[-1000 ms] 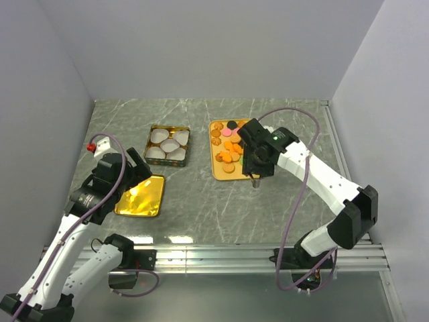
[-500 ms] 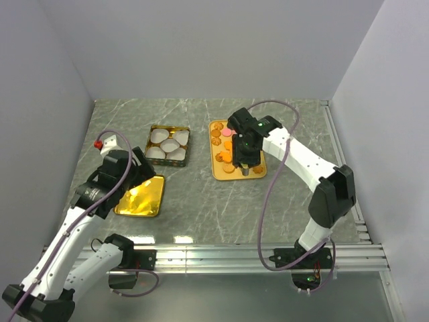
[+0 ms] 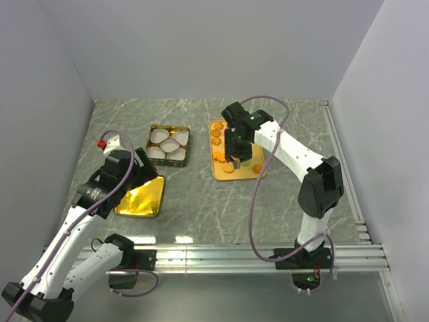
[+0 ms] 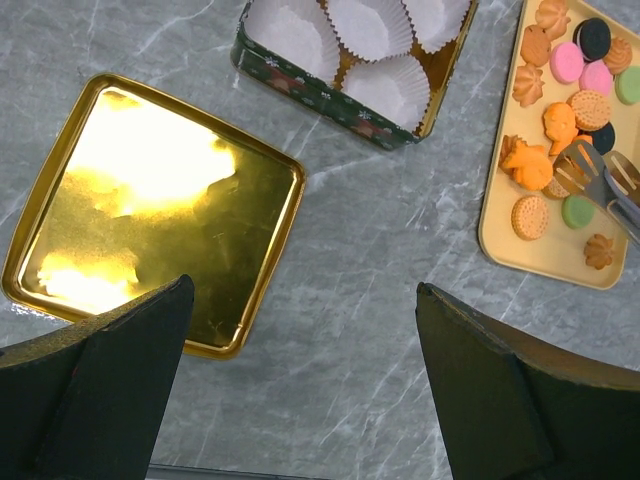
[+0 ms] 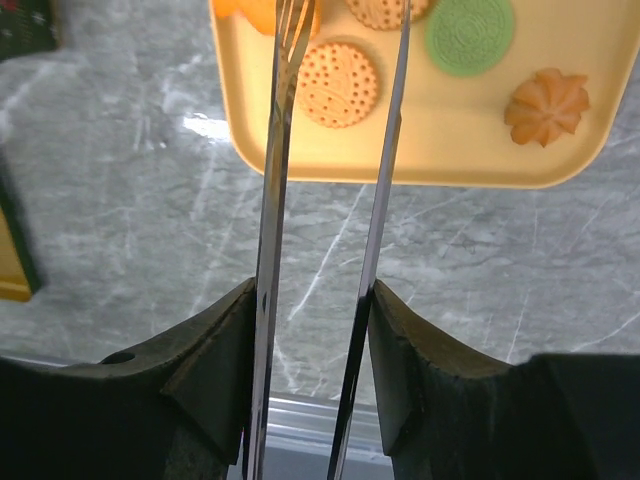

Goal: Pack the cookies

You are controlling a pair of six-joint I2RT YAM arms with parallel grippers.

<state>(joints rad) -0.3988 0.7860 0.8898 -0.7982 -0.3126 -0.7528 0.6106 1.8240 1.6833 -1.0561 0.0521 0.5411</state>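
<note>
The cookies [image 3: 224, 149] lie on a yellow tray [image 3: 236, 176]: orange, pink, green and black ones in the left wrist view [image 4: 565, 110]. My right gripper [image 3: 236, 159] is shut on metal tongs [image 5: 275, 200], whose tips hang over the tray's near part. One tine overlaps a dotted round cookie [image 5: 340, 83]; a green cookie [image 5: 470, 35] and a flower cookie [image 5: 547, 105] lie to its right. The tongs' tips [image 4: 600, 185] hold nothing that I can see. My left gripper [image 3: 144, 173] is open and empty [image 4: 305, 380], above the table beside the gold lid.
A green tin [image 3: 167, 145] lined with white paper cups [image 4: 370, 25] stands left of the tray. Its gold lid [image 3: 141, 196] lies upturned at front left [image 4: 150, 210]. Grey walls close three sides; a metal rail runs along the near edge.
My right gripper with the tongs has moved left and back, from beside the tray's near right corner to over the cookies. My left arm has shifted slightly.
</note>
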